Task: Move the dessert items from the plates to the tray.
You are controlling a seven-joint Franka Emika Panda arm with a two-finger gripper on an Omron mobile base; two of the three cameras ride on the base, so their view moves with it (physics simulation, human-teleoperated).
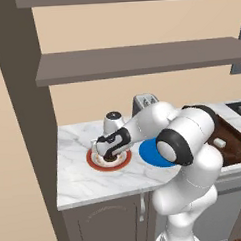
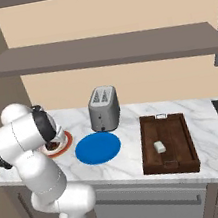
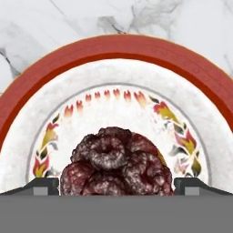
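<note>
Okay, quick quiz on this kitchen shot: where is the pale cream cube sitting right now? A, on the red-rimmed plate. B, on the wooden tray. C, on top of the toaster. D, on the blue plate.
B: the pale cream cube lies on the floor of the dark wooden tray, while the blue plate is bare and the red-rimmed plate carries the dark cupcake.

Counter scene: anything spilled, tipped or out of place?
Nothing stands out. The toaster stands upright, the cream cube lies inside the tray, and the blue plate sits flat and bare. The dark cupcake rests on the patterned plate, between the fingertips of the open hand.
</note>
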